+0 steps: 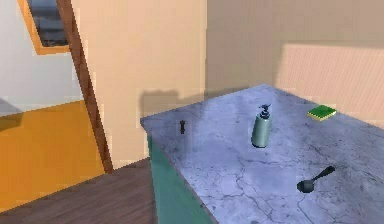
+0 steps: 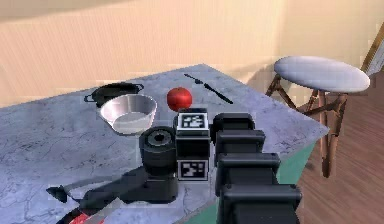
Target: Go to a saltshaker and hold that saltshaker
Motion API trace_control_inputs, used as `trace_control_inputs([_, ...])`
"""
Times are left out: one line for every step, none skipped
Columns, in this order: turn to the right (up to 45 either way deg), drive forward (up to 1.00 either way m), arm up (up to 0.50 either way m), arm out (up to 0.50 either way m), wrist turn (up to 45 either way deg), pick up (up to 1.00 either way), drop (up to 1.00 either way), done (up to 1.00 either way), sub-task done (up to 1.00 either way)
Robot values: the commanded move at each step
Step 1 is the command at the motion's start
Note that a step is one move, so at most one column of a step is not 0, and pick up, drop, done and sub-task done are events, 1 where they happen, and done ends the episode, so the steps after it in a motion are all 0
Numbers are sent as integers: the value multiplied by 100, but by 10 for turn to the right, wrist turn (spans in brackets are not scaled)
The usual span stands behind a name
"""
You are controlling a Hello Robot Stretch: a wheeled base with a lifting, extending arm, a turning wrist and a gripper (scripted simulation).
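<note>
Small dark upright thing (image 1: 182, 127), maybe saltshaker, stands near table (image 1: 230, 165) corner in forward view, apart from pump bottle (image 1: 262, 127), green sponge (image 1: 322, 112) and dark ladle (image 1: 317, 180). Arm side view: gripper (image 2: 75, 198) low over table, fingers (image 2: 100, 190) stretched toward view's left. Cannot tell if grasping anything, nor where the dark thing lies relative to them. Same view adds metal bowl (image 2: 127, 113), dark pan (image 2: 112, 92), red fruit (image 2: 180, 98), stool (image 2: 320, 75).

The arm (image 2: 250, 178) is a dark square bar of stepped, nested segments. Two white marker squares (image 2: 191, 123) with black marks cap it. Left of the marker squares sit a black cylindrical housing (image 2: 158, 147) and the dark gripper (image 2: 70, 195) with two thin fingers (image 2: 110, 187).
</note>
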Motion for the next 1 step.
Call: trace_control_inputs([0,0,0,0,450,0,0,0,0])
